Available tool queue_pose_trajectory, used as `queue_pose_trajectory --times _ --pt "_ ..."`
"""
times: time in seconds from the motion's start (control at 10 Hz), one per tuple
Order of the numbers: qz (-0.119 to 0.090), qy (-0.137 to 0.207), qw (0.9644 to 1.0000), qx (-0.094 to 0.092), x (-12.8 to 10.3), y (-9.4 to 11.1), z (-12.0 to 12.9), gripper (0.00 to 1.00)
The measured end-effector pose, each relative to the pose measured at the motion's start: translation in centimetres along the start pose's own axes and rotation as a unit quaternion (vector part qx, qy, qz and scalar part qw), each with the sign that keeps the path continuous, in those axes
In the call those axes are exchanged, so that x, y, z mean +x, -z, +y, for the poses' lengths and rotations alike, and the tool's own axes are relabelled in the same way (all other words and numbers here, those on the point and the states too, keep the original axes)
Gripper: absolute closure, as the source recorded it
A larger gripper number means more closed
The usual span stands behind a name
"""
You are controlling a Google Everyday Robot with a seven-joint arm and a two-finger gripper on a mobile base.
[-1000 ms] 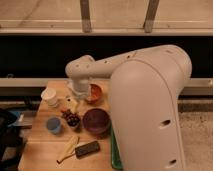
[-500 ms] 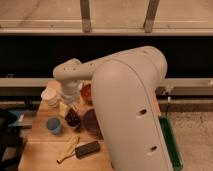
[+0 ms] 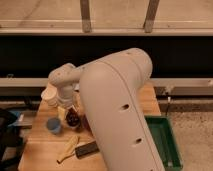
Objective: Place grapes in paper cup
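Note:
The grapes [image 3: 73,119], a small dark purple-red bunch, lie on the wooden table [image 3: 40,150] at the left. The cream-white paper cup [image 3: 49,95] stands upright behind and to the left of them, near the table's back left corner. My gripper [image 3: 67,107] hangs from the white wrist just above and slightly left of the grapes, between them and the paper cup. My big white arm fills the middle of the view and hides the table's centre.
A small light-blue cup [image 3: 54,125] stands left of the grapes. A banana [image 3: 68,148] and a dark flat object [image 3: 87,148] lie near the front. A green tray [image 3: 164,142] sits right of the table. A dark bowl edge [image 3: 84,123] shows beside my arm.
My arm has swung to the left and now covers the bowls. The gripper has moved left and sits closer over the grapes and the paper cup.

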State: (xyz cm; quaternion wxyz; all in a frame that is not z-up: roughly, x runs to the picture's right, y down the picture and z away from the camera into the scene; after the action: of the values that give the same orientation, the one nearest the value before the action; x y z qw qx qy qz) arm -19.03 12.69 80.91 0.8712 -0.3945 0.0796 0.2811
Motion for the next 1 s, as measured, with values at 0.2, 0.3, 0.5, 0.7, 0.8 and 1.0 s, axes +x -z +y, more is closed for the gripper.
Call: queue_pose_trajectory --times 0.2,0.3,0.5,0.7,0.8,1.0 --pt "0.009 -0.005 0.9999 0.002 0.4 -1.0 -0.2 0.36" --pt "0.007 -0.007 0.9999 0.003 0.6 -1.2 -0.4 0.48" --pt "0.0 -0.008 1.0 0.003 0.7 -1.0 -0.5 0.68" --pt "-0.007 -0.006 0.9999 0.007 0.9 -0.5 -0.6 0.81" --pt "-0.015 -0.004 0.9998 0.012 0.9 0.0 -0.9 0.82" --pt "-0.037 -0.013 0.999 0.022 1.4 2.1 -1.5 0.82"
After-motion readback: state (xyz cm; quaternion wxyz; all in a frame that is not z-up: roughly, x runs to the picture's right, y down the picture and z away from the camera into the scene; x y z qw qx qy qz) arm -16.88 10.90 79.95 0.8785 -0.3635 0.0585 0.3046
